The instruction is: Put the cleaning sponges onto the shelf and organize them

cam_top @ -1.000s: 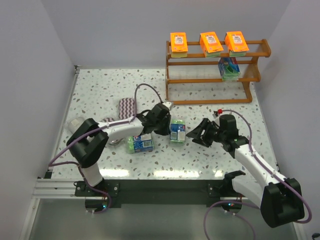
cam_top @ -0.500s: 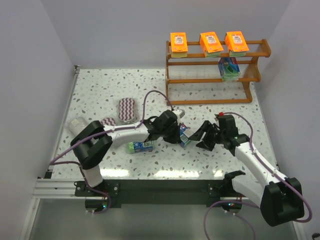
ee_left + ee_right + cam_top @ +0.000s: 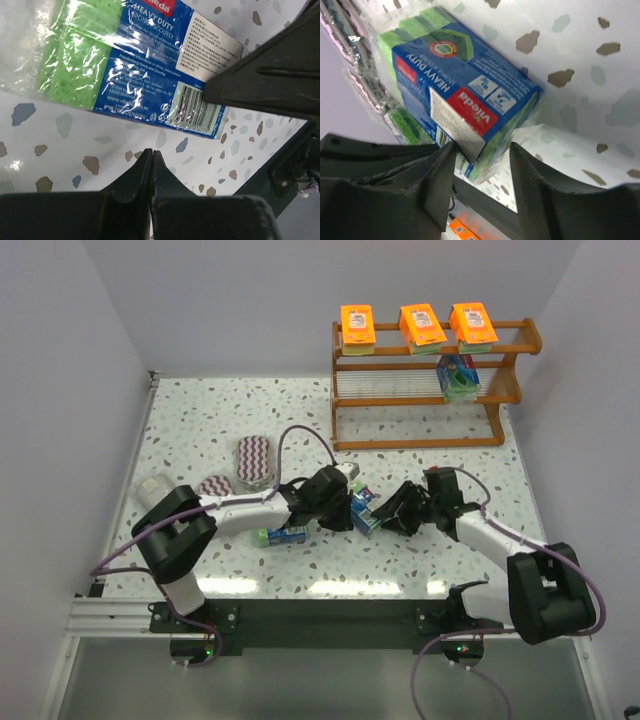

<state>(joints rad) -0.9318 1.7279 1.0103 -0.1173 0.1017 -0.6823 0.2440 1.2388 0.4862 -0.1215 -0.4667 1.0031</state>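
Since a second earlier, the blue-green pack [image 3: 365, 510] had gone from upright to tilted and had slid slightly toward 3 o'clock. The left arm [image 3: 245, 510] had followed it, and the right arm [image 3: 490, 535] had lowered at its 3 o'clock side to meet it.

The white speckled tabletop [image 3: 200, 420] sat inside plain pale walls [image 3: 200, 300], with a metal rail [image 3: 150, 612] along its 6 o'clock edge. The shelf [image 3: 505, 395] stood at 1 o'clock, close to the back and right walls. Three orange packs [image 3: 423, 325] sat in a row on its top tier, and another wrapped pack [image 3: 458, 375] at the right end of the middle tier.

A broad band of bare tabletop lay between the shelf and the arms, and more toward 11 o'clock. At 9 o'clock lay two purple zigzag pads [image 3: 250, 458], with a pale bag [image 3: 152, 488] near the edge. A second blue-green pack [image 3: 283, 534] lay flat just beside the left arm, on its 6 o'clock side.

The left jaws were pressed together, holding nothing, their tips just short of the tilted pack [image 3: 125, 60]. The right jaws stood apart, one on either side of that pack's near corner [image 3: 465, 105]. I could not tell whether they pressed on it.
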